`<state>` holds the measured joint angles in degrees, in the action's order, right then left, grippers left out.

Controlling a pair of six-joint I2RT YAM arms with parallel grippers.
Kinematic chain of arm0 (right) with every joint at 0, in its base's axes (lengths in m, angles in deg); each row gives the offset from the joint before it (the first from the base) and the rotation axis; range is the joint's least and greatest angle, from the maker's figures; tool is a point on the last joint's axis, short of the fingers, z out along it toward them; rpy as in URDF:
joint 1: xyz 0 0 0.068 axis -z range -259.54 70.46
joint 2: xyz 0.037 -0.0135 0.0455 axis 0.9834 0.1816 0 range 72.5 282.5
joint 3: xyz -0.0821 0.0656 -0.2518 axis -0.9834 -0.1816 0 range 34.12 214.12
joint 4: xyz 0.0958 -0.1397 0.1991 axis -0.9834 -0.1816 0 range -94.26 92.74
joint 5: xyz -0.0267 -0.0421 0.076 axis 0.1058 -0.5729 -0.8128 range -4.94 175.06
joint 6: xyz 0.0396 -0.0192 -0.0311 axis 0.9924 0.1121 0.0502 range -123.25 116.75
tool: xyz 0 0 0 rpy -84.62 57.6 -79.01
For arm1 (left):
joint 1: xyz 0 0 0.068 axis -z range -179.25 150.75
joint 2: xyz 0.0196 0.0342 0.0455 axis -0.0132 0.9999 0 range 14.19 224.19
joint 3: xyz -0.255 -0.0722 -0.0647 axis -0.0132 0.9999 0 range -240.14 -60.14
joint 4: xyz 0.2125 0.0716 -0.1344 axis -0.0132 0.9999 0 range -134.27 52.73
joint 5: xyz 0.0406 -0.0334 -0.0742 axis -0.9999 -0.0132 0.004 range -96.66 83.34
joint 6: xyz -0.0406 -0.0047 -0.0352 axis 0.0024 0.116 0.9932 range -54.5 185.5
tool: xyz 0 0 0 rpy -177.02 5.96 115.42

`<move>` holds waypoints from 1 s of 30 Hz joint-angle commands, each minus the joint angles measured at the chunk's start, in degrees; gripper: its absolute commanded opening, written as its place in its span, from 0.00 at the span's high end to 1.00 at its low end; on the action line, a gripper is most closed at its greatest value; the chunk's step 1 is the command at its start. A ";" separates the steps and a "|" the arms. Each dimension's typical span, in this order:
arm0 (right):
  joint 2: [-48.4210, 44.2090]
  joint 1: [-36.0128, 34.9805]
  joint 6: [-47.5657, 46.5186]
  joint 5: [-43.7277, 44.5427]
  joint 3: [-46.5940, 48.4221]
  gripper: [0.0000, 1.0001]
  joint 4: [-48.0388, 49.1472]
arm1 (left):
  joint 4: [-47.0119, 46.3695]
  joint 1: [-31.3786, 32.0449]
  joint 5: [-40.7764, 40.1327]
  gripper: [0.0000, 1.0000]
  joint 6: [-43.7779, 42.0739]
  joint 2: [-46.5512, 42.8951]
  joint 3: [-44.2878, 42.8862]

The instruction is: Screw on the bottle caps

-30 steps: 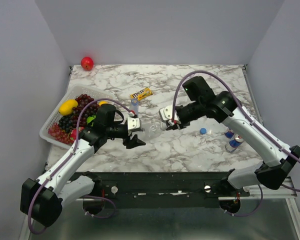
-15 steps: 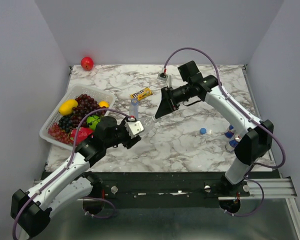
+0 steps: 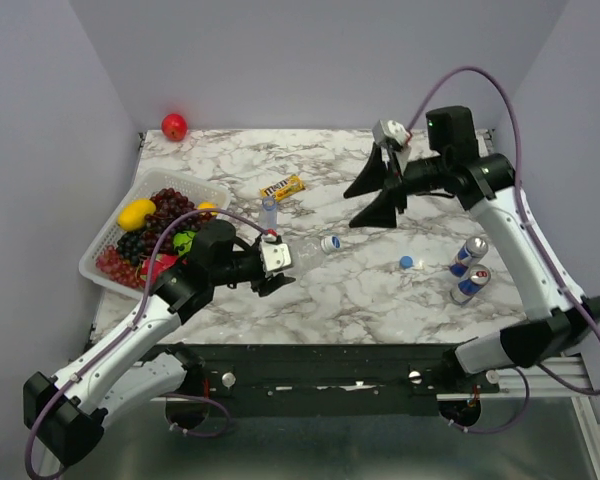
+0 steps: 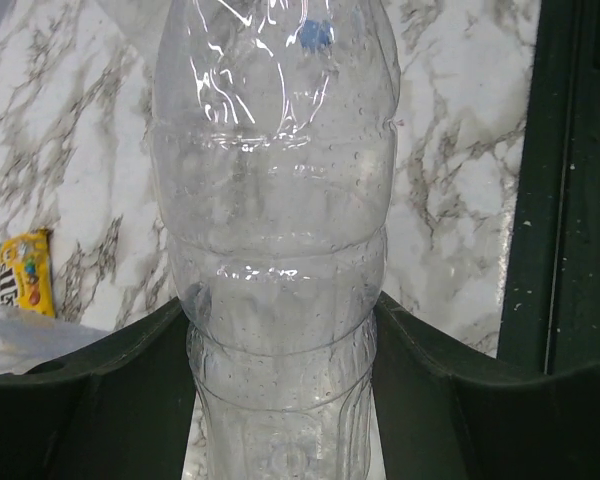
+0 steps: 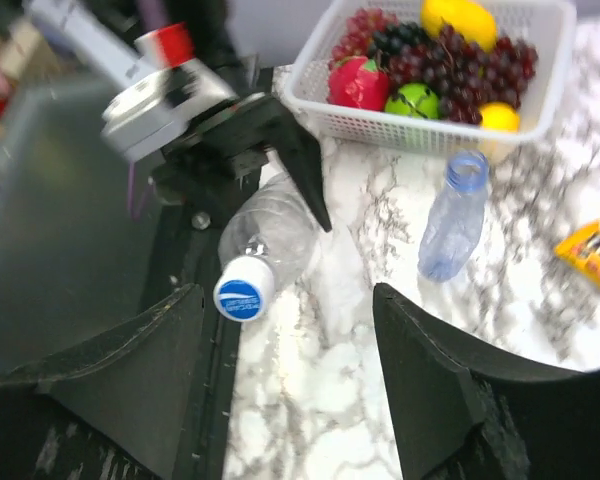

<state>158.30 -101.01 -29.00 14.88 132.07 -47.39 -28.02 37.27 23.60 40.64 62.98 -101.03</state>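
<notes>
A: Left gripper (image 3: 277,268)?
B: Clamped on the body of a colourless clear bottle (image 4: 280,230). Neck points toward table centre, blue cap (image 3: 330,243) on its mouth.
A: Right gripper (image 3: 349,210)?
B: Fingers spread wide, nothing between them, raised over the marble table (image 3: 380,290).
A: Other items?
B: Slim blue-tinted bottle (image 3: 269,213) upright, uncapped, near the fruit basket (image 5: 430,138). Loose blue cap (image 3: 407,262) on the table near two drink cans (image 3: 470,250).

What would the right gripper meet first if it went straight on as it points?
Probably the capped end of the lying bottle in the left gripper; depth is unclear, so perhaps the table beside it.
</notes>
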 commanded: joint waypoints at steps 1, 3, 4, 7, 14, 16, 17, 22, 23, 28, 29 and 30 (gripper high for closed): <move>-8.25 -3.30 -27.31 1.50 -9.51 0.24 -3.93 | 3.69 -0.39 10.07 1.00 -3.17 1.74 -4.73; -10.29 -5.41 -33.02 4.24 -11.63 0.24 -3.84 | 4.58 -0.39 10.34 1.00 -3.79 2.44 -5.87; -11.43 -5.94 -34.69 6.25 -12.51 0.24 -4.01 | 4.84 -0.48 10.69 1.00 -4.23 2.62 -6.14; -11.88 -7.26 -36.47 8.20 -13.66 0.26 -3.93 | 5.28 -0.39 11.13 1.00 -5.11 3.23 -6.84; -11.00 -8.32 -37.17 9.26 -13.31 0.36 -4.98 | 4.84 -0.39 11.05 1.00 -5.28 3.24 -7.02; -11.27 -8.76 -35.94 9.18 -13.66 0.40 -3.49 | 4.93 -0.48 11.05 1.00 -5.37 3.41 -7.19; -11.36 -9.02 -35.77 8.91 -13.75 0.40 -3.22 | 4.93 -0.48 11.05 1.00 -5.37 3.41 -7.28; -11.36 -10.69 -38.22 8.03 -12.97 0.40 -6.28 | 4.67 -0.48 10.70 1.00 -4.85 3.94 -7.63; -11.53 -11.48 -38.57 8.12 -12.87 0.40 -6.73 | 4.58 -0.48 10.78 1.00 -4.67 4.03 -7.55; -12.15 -12.89 -38.58 8.21 -13.14 0.42 -6.74 | 3.35 -0.48 10.87 1.00 -3.79 4.11 -7.02; -12.32 -13.06 -38.06 8.38 -13.14 0.43 -6.56 | 3.09 -0.56 10.87 1.00 -3.70 4.11 -7.02; -12.32 -13.15 -37.62 8.47 -13.22 0.44 -6.21 | 3.00 -0.48 10.87 1.00 -3.79 4.20 -7.02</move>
<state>147.24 -113.47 -66.31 23.30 119.00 -53.20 -23.48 36.83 32.63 36.40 67.03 -106.64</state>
